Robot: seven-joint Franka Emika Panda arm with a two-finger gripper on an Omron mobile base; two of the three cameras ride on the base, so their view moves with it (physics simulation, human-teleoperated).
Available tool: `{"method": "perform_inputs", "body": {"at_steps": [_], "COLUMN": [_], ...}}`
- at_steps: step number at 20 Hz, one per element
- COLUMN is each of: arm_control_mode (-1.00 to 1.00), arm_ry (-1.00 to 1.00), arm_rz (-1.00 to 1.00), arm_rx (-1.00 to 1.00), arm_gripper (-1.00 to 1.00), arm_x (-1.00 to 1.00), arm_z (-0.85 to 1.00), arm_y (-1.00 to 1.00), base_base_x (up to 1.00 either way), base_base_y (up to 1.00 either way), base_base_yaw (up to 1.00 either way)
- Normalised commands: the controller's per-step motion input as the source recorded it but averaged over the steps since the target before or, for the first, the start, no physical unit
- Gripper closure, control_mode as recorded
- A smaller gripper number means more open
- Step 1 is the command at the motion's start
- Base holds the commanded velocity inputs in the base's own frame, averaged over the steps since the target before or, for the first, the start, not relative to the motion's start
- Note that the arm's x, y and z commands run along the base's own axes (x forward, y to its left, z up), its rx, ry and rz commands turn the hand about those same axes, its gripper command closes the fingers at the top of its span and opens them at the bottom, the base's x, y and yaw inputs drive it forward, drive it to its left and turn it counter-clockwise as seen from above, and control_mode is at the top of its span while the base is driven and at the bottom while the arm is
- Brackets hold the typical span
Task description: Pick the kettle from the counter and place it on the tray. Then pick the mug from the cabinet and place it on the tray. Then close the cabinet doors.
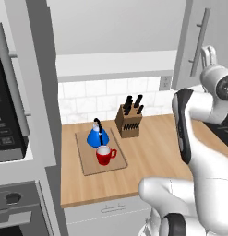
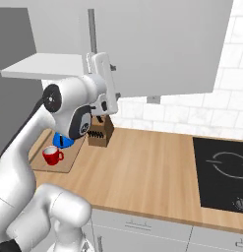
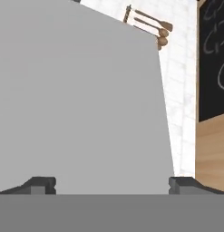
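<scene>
Standing together on the tray at centre-left of the left base view are the kettle and, just in front, the mug. The pincer, its tips spread wide and holding nothing, faces a pale grey cabinet door.

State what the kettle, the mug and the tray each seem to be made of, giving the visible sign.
Kettle: probably enamelled or painted metal, given its glossy blue body.
Mug: looks like glazed ceramic, bright red outside, white inside.
Tray: apparently wood, matte light brown.
</scene>
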Motion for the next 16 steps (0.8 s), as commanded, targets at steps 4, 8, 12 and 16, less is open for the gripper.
{"method": "perform_inputs", "body": {"at_steps": [4, 8, 12, 16], "arm_control_mode": [-1.0, -1.0, -1.0, -1.0], "arm_ry": [0.01, 0.06, 0.03, 0.09], "arm_rz": [0.0, 0.0, 0.0, 0.0], "arm_rx": [-0.02, -0.03, 0.0, 0.0], "arm_gripper": [-1.0, -1.0, -1.0, -1.0], "arm_x": [0.69, 0.56, 0.67, 0.72], "arm_z": [-0.11, -0.1, -0.11, -0.06], "arm_y": [-0.02, -0.05, -0.01, 0.0], "base_base_x": [0.0, 0.0, 0.0, 0.0], "base_base_y": [0.0, 0.0, 0.0, 0.0], "base_base_yaw": [0.0, 0.0, 0.0, 0.0]}}
